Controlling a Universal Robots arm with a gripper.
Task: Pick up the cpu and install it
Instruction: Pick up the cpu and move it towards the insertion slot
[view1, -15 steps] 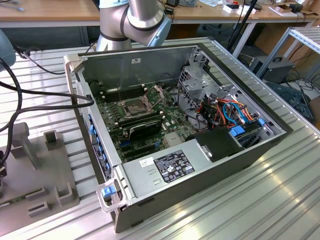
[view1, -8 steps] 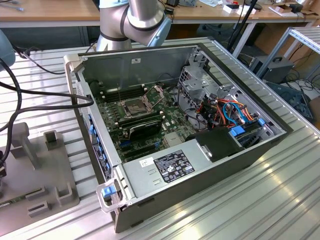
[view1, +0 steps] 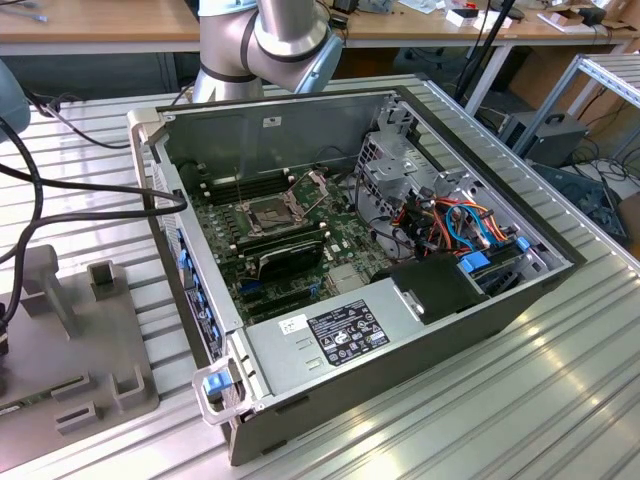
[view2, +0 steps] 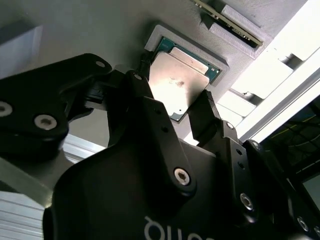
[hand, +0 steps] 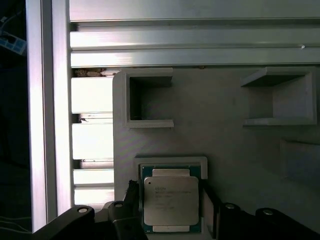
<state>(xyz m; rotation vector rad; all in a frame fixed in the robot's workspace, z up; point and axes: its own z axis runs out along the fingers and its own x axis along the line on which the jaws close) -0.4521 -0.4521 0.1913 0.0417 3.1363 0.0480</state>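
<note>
The cpu (hand: 170, 207) (view2: 184, 75), a small square chip with a dull silver top on a green board, lies flat in a shallow recess of a grey holder plate (hand: 220, 145). In both wrist views my gripper (hand: 169, 189) (view2: 172, 89) hangs just over it. It is open, with one black finger (hand: 131, 196) on each side of the chip, over the recess walls. The open computer case (view1: 480, 330) lies on the table in the exterior view. Its dark cpu socket (view1: 270, 212) sits on the motherboard with its metal frame raised.
The grey holder plate (view1: 70, 330) with raised pockets lies at the exterior view's left, beside the case. Black cables (view1: 40, 195) run across the slatted aluminium table there. The arm's base (view1: 265, 40) stands behind the case. A black oblong card (view1: 290, 260) sits near the socket.
</note>
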